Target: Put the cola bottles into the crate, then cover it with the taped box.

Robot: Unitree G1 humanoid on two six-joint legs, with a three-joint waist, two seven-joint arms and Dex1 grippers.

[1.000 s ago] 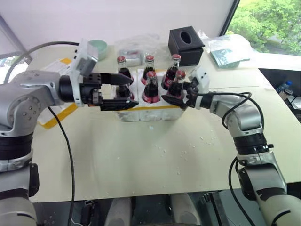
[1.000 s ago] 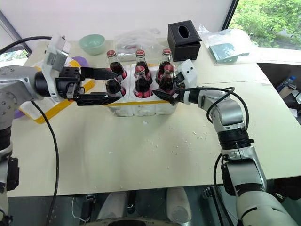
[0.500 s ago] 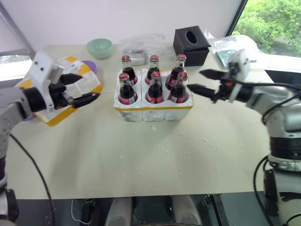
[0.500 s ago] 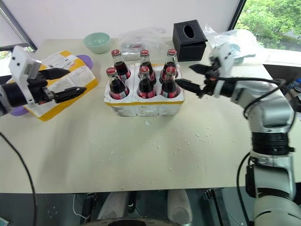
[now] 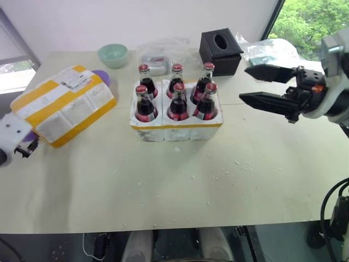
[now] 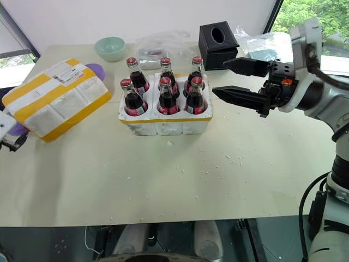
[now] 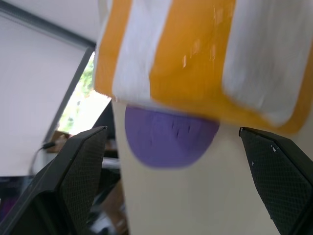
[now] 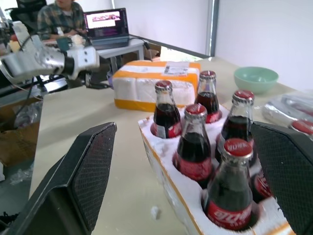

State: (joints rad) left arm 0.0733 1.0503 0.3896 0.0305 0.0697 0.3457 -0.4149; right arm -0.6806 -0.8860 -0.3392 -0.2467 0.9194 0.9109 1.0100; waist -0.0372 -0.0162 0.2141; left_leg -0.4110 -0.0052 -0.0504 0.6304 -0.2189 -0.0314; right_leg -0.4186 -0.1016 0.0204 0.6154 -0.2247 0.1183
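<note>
Since a second ago: both arms have pulled back from the crate [image 5: 175,121]; the left gripper [image 6: 10,137], which reached in beside the bottles, now sits out at the table's left edge, and the right gripper [image 5: 267,87] has lifted away to the right of the crate.
Bottles: all six cola bottles [image 5: 176,99] stand upright in the crate's wells, two rows of three, red caps up.
Step in hand: judging by the full crate, the loading looks finished and the cover is next.
Taped box: the taped box [image 5: 61,106] lies flat on the table to the left of the crate, apart from it, turned at a slant, with a purple disc [image 7: 168,137] peeking out from under its far end.
Left gripper state: fingers spread wide and empty, seen in its wrist view flanking the box's end and the purple disc.
Left gripper to box: just beside the box's near left corner, not touching it.
Right gripper state: fingers parted, holding nothing, hanging in the air.
Right gripper to box: well apart, with the crate and bottles between them.
Doing it well: I judge the box too broad for one pinch, so take it from both ends, lift it clear above the caps, square it to the crate, then lower evenly.
Risk: a low sweep could knock over the nearest bottles.
</note>
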